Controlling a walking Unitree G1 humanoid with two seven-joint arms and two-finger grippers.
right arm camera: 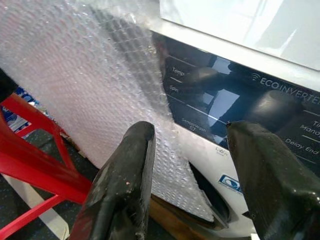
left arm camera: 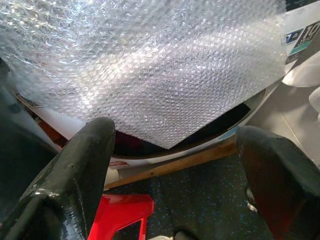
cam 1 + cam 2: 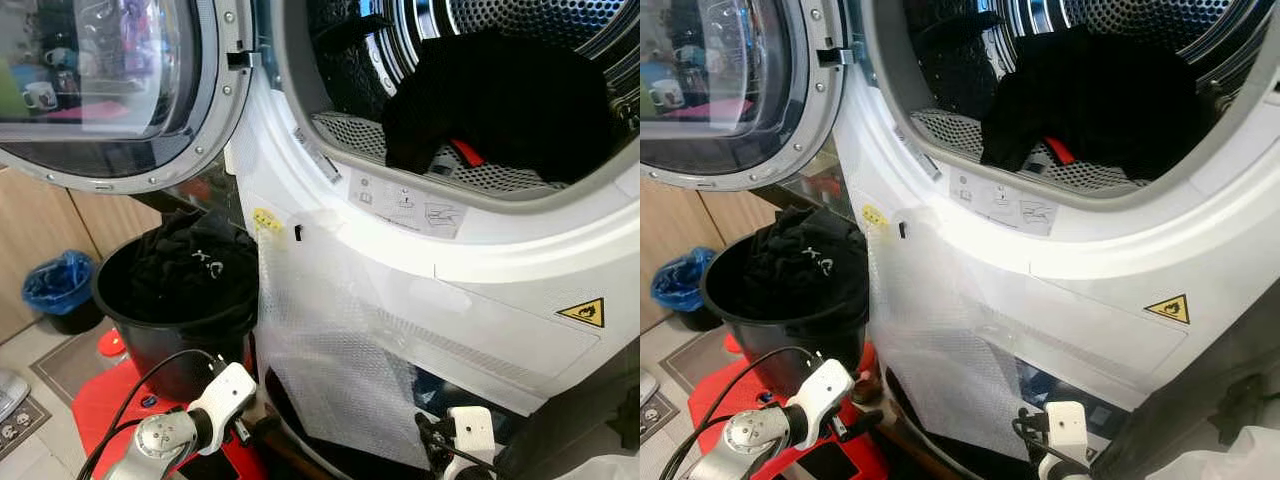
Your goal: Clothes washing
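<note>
Clothes (image 3: 500, 105): dark heap with a red patch, lying in the drum (image 3: 480, 30) of the white dryer (image 3: 470, 290), whose round door (image 3: 110, 90) stands swung open to the left. Bubble wrap (image 3: 320, 360): sheet hanging down the dryer front, over the control panel (image 1: 240, 110) of a lower unit. Black bucket (image 3: 150, 340): on a red stool (image 3: 100, 400) left of the dryer, holding more dark garments (image 3: 190, 265). Left gripper (image 2: 175, 170): low, facing the wrap, fingers spread, empty. Right gripper (image 1: 192, 175): near the panel, fingers apart, empty.
</note>
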